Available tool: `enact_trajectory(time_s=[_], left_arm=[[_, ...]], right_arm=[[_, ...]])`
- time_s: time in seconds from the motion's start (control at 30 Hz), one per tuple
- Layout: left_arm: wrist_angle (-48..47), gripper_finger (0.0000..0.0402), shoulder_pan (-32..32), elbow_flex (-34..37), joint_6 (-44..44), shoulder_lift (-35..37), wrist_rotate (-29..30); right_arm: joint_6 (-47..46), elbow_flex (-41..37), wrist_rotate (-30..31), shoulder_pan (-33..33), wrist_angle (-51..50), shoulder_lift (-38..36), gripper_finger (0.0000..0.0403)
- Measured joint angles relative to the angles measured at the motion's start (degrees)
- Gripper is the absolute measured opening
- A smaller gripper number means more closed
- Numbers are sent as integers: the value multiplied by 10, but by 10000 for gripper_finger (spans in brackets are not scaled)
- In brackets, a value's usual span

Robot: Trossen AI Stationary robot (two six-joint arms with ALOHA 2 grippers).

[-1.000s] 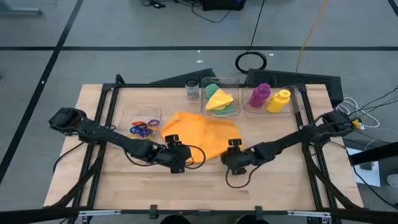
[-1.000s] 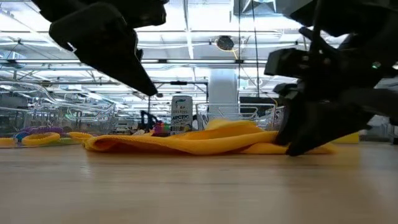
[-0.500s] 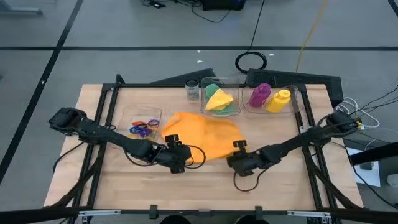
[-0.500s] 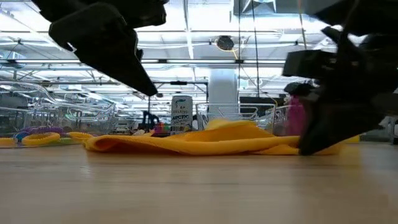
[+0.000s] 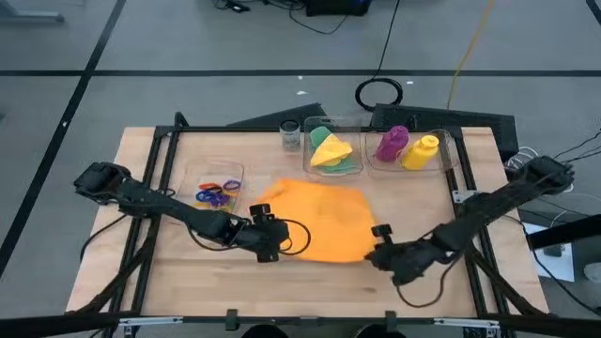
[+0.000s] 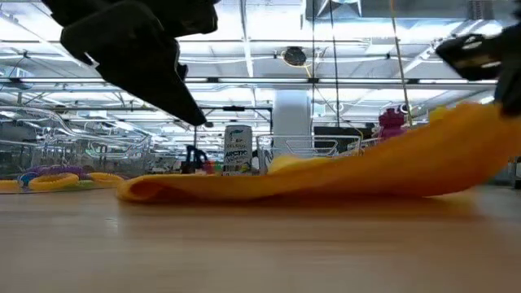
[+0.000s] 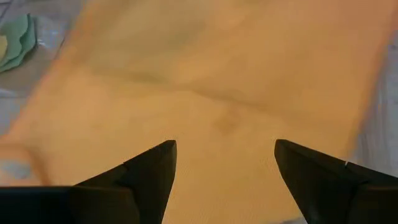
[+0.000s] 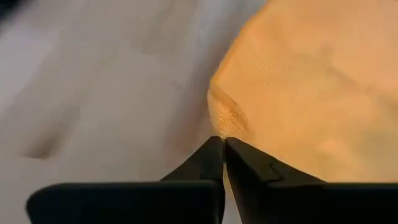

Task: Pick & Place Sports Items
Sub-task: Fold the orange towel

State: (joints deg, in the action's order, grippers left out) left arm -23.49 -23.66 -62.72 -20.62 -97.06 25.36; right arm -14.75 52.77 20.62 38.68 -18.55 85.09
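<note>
Cloth corner vanishes inside clenched right gripper; left gripper gapes, empty.

A large industrial hall used as a robotics lab. The low view shows a high ceiling of steel trusses with strip lighting at 12 o'clock. A wooden table stands on grey concrete floor crossed by cables.

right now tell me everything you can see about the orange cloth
The orange cloth is a soft, finely woven sheet spread over the middle of the wooden table, in front of the clear boxes. The right gripper is shut on its near right corner and lifts that side, so it slopes up from the tabletop. The left gripper hangs open at its left edge, not gripping it.
</note>
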Motion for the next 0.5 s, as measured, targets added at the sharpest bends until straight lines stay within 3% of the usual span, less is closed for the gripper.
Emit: enact_trajectory(time_s=[0.5], left_arm=[[1,230,0,0,9,0,-28]], right_arm=[[-44,0,0,16,2,-11,0]])
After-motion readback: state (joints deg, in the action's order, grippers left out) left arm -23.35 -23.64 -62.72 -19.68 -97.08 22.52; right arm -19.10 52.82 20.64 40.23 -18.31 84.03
